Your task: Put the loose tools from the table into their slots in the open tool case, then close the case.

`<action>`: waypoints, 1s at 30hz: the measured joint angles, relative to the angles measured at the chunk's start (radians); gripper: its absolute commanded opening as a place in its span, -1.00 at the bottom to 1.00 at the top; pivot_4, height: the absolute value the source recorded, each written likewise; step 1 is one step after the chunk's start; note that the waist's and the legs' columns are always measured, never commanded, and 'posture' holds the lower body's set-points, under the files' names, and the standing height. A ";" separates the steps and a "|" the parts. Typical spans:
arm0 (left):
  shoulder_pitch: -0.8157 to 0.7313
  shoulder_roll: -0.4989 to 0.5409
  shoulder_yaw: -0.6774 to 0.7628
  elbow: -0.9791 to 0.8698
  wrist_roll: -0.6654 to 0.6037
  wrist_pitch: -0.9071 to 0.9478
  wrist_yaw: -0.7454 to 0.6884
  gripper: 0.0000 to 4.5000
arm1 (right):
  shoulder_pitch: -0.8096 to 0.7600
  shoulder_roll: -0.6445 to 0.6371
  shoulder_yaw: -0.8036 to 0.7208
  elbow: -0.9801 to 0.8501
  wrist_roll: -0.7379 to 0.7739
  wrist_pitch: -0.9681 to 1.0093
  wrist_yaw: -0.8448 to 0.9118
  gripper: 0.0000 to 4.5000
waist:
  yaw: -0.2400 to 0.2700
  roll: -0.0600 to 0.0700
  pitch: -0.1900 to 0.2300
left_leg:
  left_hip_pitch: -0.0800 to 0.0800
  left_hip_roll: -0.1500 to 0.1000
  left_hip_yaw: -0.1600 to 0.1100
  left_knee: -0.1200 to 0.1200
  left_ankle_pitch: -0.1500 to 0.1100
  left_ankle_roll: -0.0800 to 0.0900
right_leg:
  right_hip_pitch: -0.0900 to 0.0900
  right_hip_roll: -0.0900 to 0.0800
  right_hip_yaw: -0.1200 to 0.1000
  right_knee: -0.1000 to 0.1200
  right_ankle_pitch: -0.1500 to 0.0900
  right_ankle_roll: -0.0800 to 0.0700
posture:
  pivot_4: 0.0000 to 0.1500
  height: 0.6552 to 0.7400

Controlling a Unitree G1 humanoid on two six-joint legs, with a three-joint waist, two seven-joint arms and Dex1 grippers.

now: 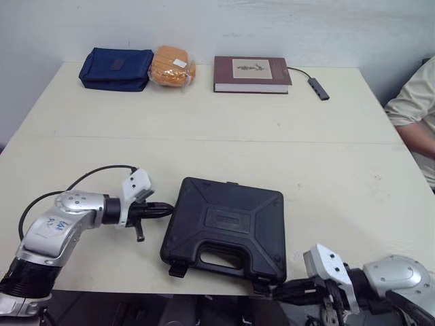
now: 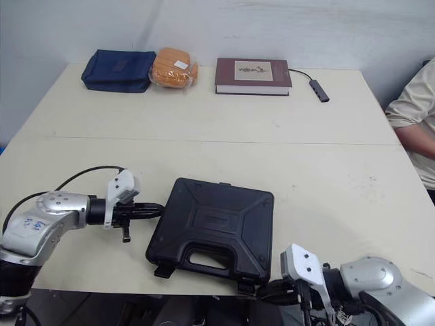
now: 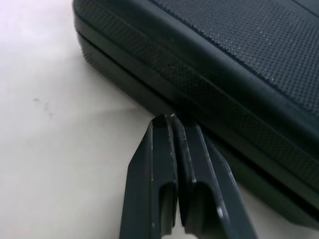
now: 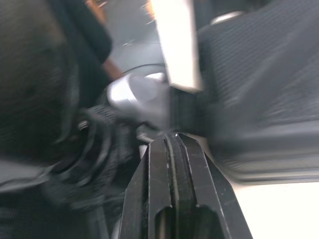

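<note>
The black tool case (image 1: pixel 228 227) lies closed and flat near the table's front edge, its handle toward me. My left gripper (image 1: pixel 168 210) is shut with nothing in it; its tips touch the case's left side wall (image 3: pixel 164 94). My right gripper (image 1: pixel 277 293) is shut and empty, at the case's front right corner by a latch (image 4: pixel 182 107), just past the table edge. I see no loose tools on the table.
At the table's far side lie a blue pouch (image 1: pixel 115 68), an orange bagged item (image 1: pixel 172 66), a dark red book (image 1: pixel 252 73) and a cabled adapter (image 1: pixel 319 87). A person's arm (image 1: pixel 416 115) rests at the right edge.
</note>
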 measured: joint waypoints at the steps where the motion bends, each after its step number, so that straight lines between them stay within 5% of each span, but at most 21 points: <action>1: -0.006 -0.008 -0.001 0.000 0.002 0.014 0.007 -0.97 | -0.011 0.006 0.002 0.008 0.004 0.009 -0.004 -1.00 | 0.001 0.000 0.000 | 0.000 0.000 0.000 0.001 0.000 0.000 | 0.000 0.000 0.000 0.001 0.000 0.000 | 1.00 1.00; 10: -0.007 -0.007 0.013 -0.037 -0.033 0.050 -0.051 -0.97 | -0.044 0.009 -0.068 0.093 -0.020 0.005 -0.054 -1.00 | 0.004 0.000 0.000 | -0.001 0.000 -0.001 0.001 0.000 0.001 | 0.000 -0.001 0.000 0.000 0.000 0.000 | 1.00 1.00; 18: -0.371 -0.037 -0.051 0.365 0.109 -0.115 -0.100 -0.97 | -0.037 0.010 -0.080 0.103 -0.039 0.002 -0.064 -1.00 | 0.003 0.000 0.000 | -0.002 -0.002 -0.001 0.002 0.002 0.001 | 0.001 0.000 -0.002 0.001 0.001 0.001 | 1.00 1.00; 30: -0.667 -0.343 -0.189 0.947 0.343 -0.479 -0.112 -0.97 | -0.063 0.021 -0.111 0.118 -0.056 0.005 -0.084 -1.00 | 0.001 -0.006 0.004 | -0.006 -0.001 0.001 0.011 0.002 0.003 | -0.002 0.002 -0.003 0.010 0.001 0.003 | 1.00 1.00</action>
